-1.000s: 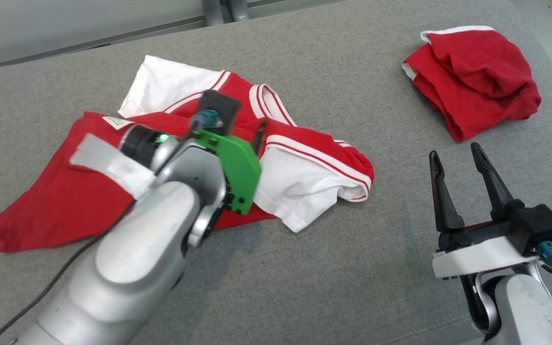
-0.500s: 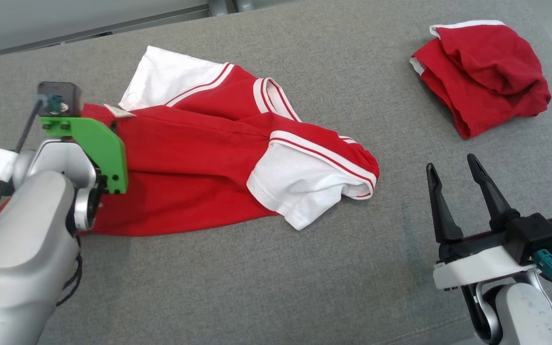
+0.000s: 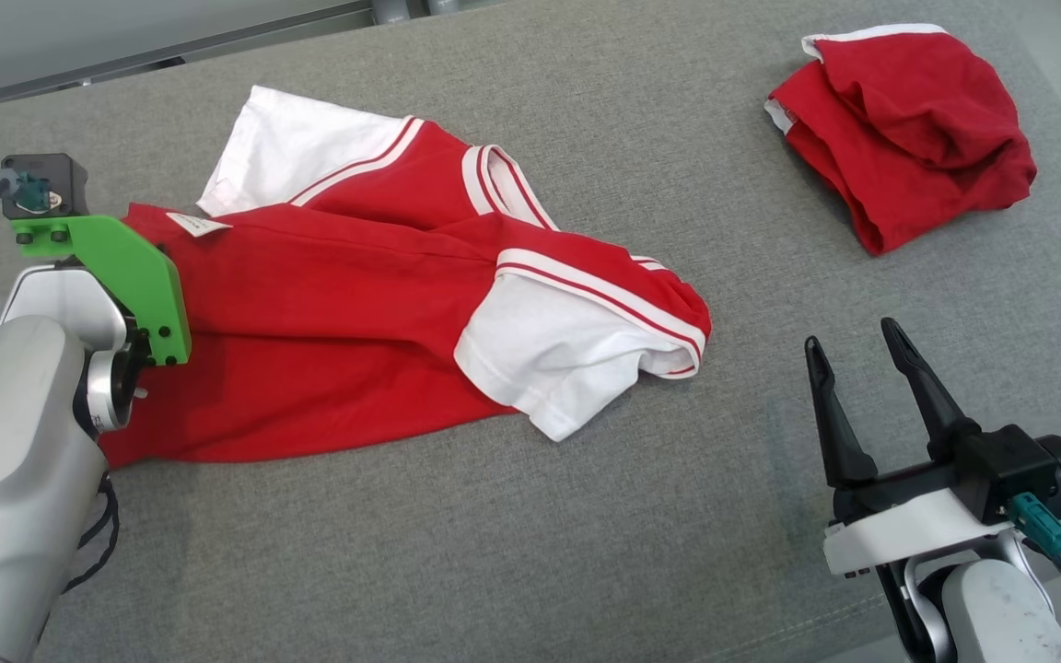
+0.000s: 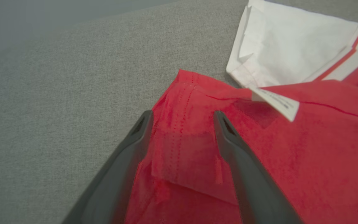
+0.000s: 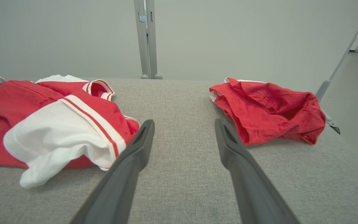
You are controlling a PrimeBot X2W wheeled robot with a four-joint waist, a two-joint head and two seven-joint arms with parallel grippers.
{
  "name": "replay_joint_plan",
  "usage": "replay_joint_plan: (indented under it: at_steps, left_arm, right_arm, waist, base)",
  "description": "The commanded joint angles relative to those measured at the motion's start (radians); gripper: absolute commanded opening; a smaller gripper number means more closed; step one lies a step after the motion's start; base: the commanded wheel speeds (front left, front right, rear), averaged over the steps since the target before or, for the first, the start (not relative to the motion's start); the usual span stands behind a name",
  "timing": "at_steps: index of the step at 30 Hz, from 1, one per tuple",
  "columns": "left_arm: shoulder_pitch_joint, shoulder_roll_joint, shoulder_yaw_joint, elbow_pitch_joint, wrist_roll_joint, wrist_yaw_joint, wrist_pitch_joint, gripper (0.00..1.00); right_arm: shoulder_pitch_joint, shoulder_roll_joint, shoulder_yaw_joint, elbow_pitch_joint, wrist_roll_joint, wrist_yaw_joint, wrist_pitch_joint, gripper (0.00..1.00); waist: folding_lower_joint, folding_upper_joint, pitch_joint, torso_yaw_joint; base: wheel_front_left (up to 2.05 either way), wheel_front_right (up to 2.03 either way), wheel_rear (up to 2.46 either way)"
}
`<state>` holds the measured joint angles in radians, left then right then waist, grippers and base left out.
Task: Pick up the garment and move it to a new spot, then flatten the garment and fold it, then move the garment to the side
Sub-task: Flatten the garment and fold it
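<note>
My left hand [image 4: 182, 114] poised over the crumpled red-and-white garment [image 3: 337, 313] on the grey desk [image 3: 494, 552].
Wide and empty, it straddles a hem corner, I judge for flattening; my right hand [image 3: 851, 333] hovers wide, empty, apart.

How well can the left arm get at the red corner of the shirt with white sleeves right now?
Probably yes: the left tool is open, and the shirt's red corner lies between its fingers in the left wrist view, with nothing over it.
</note>
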<state>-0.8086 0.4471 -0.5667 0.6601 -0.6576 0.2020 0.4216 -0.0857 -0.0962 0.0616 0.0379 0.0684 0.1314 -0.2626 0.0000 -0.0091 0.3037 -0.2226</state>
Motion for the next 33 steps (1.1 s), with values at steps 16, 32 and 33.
replay_joint_plan:
  at_steps: [16, 32, 33]
  left_arm:
    - [-0.008, -0.028, 0.001, 0.059, -0.044, -0.047, -0.024, 0.0]
    - [0.22, -0.012, 0.05, -0.337, -0.078, -0.012, -0.233, 0.0]
    - [0.262, -0.006, 0.052, -0.382, -0.083, 0.002, -0.239, 0.0]
  right_arm:
    - [0.002, 0.003, -0.025, 0.003, 0.003, -0.001, -0.002, 1.0]
    - [0.075, -0.003, -0.073, -0.005, -0.011, -0.001, -0.002, 1.0]
    - [0.083, -0.007, -0.075, -0.006, -0.011, -0.001, -0.002, 1.0]
  waist:
    - [0.0, 0.0091, -0.009, 0.01]
    - [0.0, 0.0091, -0.077, 0.138]
    - [0.0, 0.0091, -0.083, 0.153]
  base:
    - [0.0, 0.0, 0.0]
    - [0.0, 0.0, 0.0]
    - [0.0, 0.0, 0.0]
